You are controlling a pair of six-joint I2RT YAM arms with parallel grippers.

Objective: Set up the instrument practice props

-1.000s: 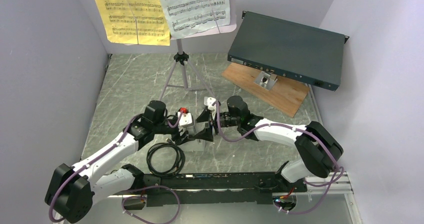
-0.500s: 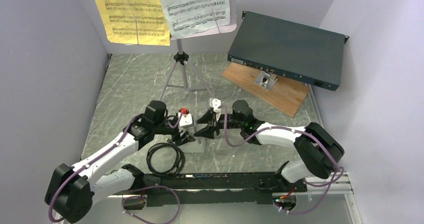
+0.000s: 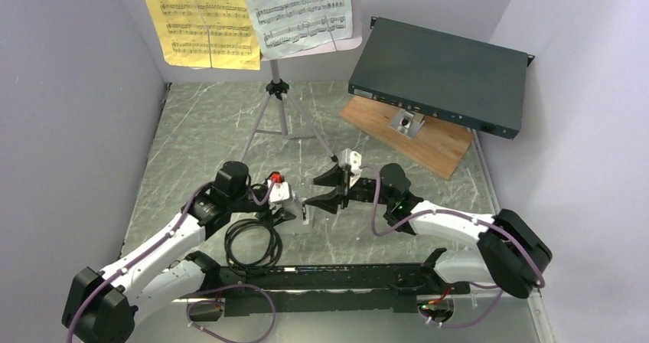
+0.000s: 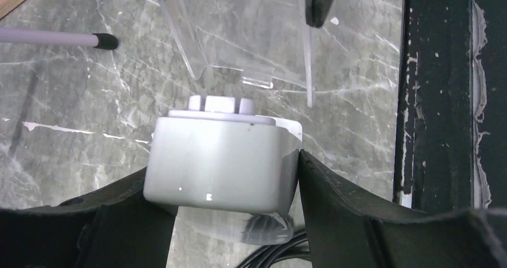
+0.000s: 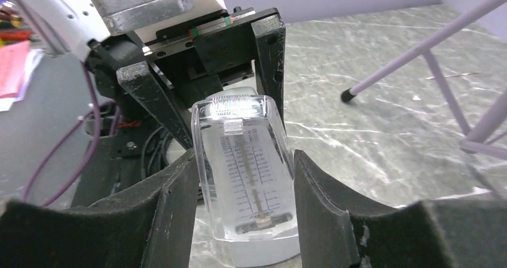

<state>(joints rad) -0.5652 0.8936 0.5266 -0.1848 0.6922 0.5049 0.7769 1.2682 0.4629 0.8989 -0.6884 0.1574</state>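
The small white metronome [image 3: 306,217] stands on the marble table, and my left gripper [image 3: 295,209] is shut on its grey body [image 4: 221,160]. Its clear front cover [image 5: 239,136] sits between the fingers of my right gripper [image 3: 312,192], which is shut on it. In the left wrist view the cover [image 4: 239,40] hangs a little apart from the body. The scale and pendulum show through it. The music stand [image 3: 277,90] is upright at the back on its tripod. A yellow sheet [image 3: 203,17] and a white sheet [image 3: 302,10] rest on it.
A dark-green flat box [image 3: 440,75] leans on a wooden board [image 3: 428,148] at the back right. A coiled black cable [image 3: 252,243] lies just in front of the metronome by the left arm. Tripod legs [image 5: 418,52] spread close to the right gripper. A black rail [image 3: 337,282] runs along the near edge.
My right gripper closed on the clear cover and lifted it off the metronome. The left arm shifted slightly nearer, still gripping the metronome body.
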